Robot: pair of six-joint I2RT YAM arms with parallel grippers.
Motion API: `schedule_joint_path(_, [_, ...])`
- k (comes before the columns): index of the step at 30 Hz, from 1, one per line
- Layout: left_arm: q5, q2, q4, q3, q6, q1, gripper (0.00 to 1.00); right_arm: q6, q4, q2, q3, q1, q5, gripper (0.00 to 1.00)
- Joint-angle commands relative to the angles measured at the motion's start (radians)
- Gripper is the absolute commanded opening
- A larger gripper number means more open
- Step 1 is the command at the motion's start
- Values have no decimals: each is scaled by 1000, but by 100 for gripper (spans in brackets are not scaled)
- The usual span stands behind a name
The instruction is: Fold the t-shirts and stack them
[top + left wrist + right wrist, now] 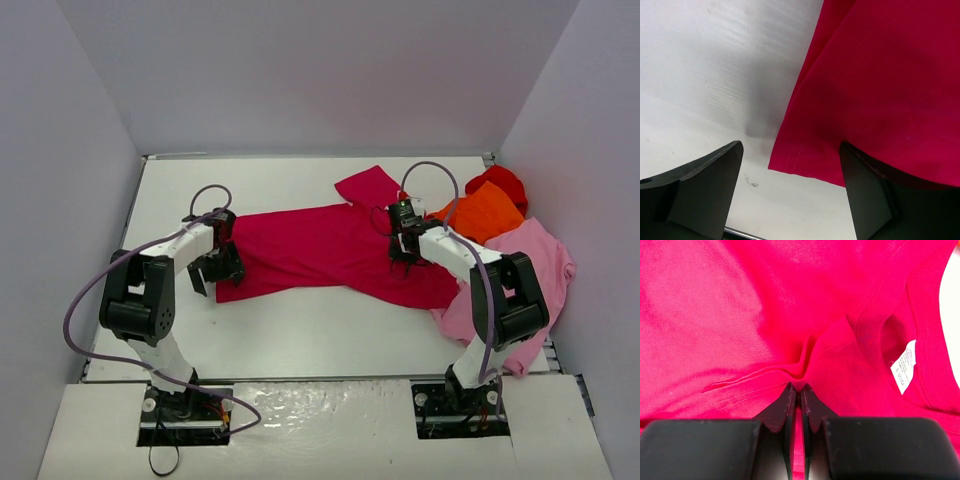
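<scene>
- Clamped in right gripper [799, 386]: crimson t-shirt [320, 250] fold beside white tag [903, 366].
- Spread open over hem corner [782, 162]: left gripper [791, 147], empty.
- Lies lengthwise from gripper to gripper.

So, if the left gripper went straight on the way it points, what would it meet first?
Probably the hem corner of the crimson shirt, lying on the table; depth is unclear.

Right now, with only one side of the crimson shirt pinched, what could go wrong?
1. The right fingers pinch only a small ridge of the crimson shirt near its collar; a pull may slip it free.
2. The left fingers stand open at the hem, holding nothing; lifting now would likely drag the shirt lopsided.
</scene>
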Motion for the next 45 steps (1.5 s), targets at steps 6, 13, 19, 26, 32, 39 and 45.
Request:
schedule_joint_path(6, [82,50,71,-66,-13,12,73,4,5,-68,9,0,-2,0])
schedule_joint_path(13, [87,47,64,-85,-17,13,0,-2,5,-73,0,-3,10,0])
schedule_joint_path(19, [61,59,27,-74,-7,14,0,-13,5,-64,16,-13,16,0])
schedule_joint_path(26, [25,57,-4,-63,4,14,0,-38,5,-23,72,-55,43,0])
schedule_joint_path(32, [14,57,-21,-49,15,14,0,-45,14,55,161,-88,90,0])
schedule_joint_path(39, [-14,44,-52,-26,22,13,0,-55,44,197,265,-115,108,0])
schedule_joint_path(45, [-40,38,-74,-13,33,12,0,-69,66,309,410,-136,62,0])
